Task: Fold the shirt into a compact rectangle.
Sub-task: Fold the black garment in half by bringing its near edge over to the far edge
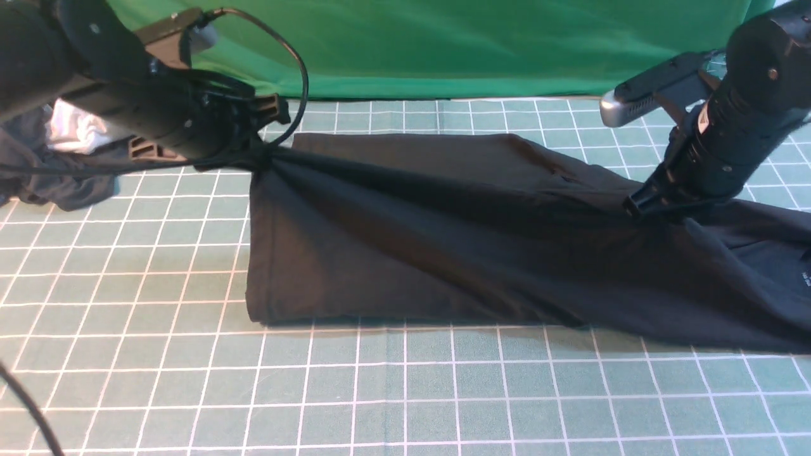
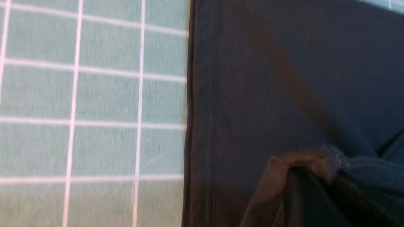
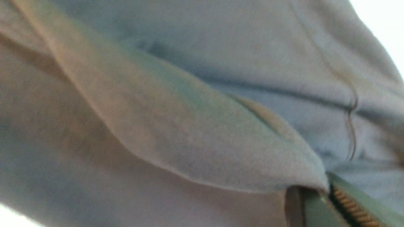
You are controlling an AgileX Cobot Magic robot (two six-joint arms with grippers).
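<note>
**A:** How are the jaws?

**B:** From the front I see the left jaws clenched on the far left corner of the shirt (image 1: 443,253), with creases fanning out from the grip. The right jaws are pinched tight on cloth towards its right end. The shirt lies stretched across the gridded surface (image 1: 158,380) and runs off the right edge. A dark navy and white cloth bundle (image 1: 76,136) sits behind my left arm.

**A:** And the wrist cameras?

**B:** On the left wrist, the shirt's (image 2: 284,78) hemmed edge lies straight along the surface, and a fold wraps over one finger (image 2: 298,195). On the right wrist, cloth fills the picture, washed pale, with a fold draped over a finger (image 3: 312,208).
</note>
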